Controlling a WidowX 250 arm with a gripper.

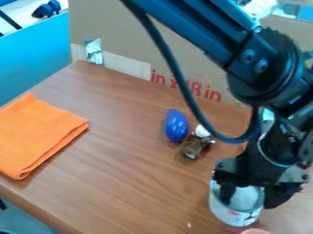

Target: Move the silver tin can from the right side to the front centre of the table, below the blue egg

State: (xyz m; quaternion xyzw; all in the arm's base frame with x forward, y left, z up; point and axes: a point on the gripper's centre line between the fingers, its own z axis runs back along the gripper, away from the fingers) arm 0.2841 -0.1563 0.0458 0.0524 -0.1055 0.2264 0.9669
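The can [235,216] stands upright on the table [131,183], pale-walled, with reddish marks low down. My gripper [254,194] is at its top, fingers spread; I judge this the grasping step, calling for careful alignment before closing. Beyond lie a brown toy [194,146] and blue egg [176,125].

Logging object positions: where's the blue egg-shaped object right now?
Camera view, just right of center: the blue egg-shaped object is on the table, right by the upper-left side of the small brown item, with the folded orange cloth farther left.
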